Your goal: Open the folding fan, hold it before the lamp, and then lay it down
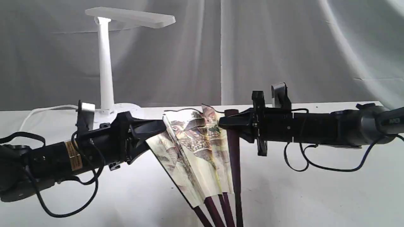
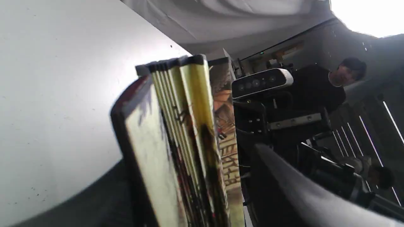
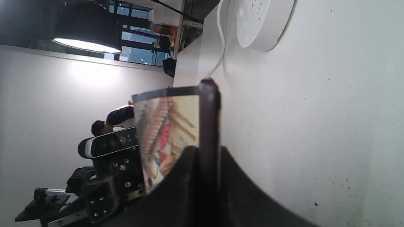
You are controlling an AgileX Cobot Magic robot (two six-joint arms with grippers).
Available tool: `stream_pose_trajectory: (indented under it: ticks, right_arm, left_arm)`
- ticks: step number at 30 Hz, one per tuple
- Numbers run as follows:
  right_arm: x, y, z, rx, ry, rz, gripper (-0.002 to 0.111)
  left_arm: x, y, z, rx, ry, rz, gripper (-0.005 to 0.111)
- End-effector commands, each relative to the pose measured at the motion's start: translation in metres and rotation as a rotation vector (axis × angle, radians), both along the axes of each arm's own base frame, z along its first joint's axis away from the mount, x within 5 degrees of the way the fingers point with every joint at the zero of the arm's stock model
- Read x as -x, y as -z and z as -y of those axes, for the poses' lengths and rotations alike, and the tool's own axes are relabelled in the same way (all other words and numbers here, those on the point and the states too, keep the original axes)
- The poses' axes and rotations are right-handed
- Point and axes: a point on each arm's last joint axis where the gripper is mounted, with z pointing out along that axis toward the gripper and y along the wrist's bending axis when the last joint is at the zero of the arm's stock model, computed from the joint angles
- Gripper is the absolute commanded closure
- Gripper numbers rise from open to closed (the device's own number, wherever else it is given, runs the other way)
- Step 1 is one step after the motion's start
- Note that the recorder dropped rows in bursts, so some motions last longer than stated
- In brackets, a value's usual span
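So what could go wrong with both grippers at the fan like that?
The folding fan is only partly open, pinched by the right gripper only. Pulling too hard might tear the paper pleats. It could also slip out of a gripper and drop. The lamp stands behind the left gripper, so it might get bumped.

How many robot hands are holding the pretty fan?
1. The left gripper is part open around the folding fan at its left edge; the right gripper grips its right edge. No other arms show.
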Motion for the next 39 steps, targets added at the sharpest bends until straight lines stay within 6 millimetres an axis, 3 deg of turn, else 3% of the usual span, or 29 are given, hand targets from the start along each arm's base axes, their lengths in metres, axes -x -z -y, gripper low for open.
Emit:
stream_pose_trajectory:
  ticks: [1, 12, 21, 26, 30, 39]
  right_arm:
    - [-0.002, -0.002, 0.001, -0.019, 0.029, -0.025, 0.108]
    - [-0.005, -0.005, 0.001, -0.022, 0.03, -0.015, 0.108]
    - [-0.005, -0.005, 0.001, -0.014, 0.027, 0.009, 0.108]
    - [-0.005, -0.005, 0.001, -0.014, 0.027, 0.009, 0.108]
    - [-0.005, -0.01, 0.001, -0.023, 0.03, -0.006, 0.108]
    - [-0.008, -0.049, 0.0, -0.062, 0.039, -0.006, 0.108]
  left_arm:
    - [0.001, -0.008, 0.001, 0.016, 0.018, 0.025, 0.063]
    - [0.001, -0.007, 0.002, 0.009, 0.022, 0.024, 0.078]
    - [0.001, -0.007, 0.001, 0.005, 0.021, 0.025, 0.107]
    - [-0.001, -0.005, 0.0, 0.006, -0.014, -0.006, 0.107]
    - [-0.004, -0.007, -0.004, 0.104, -0.077, -0.103, 0.107]
    - [-0.009, -0.014, -0.024, 0.229, -0.107, -0.157, 0.107]
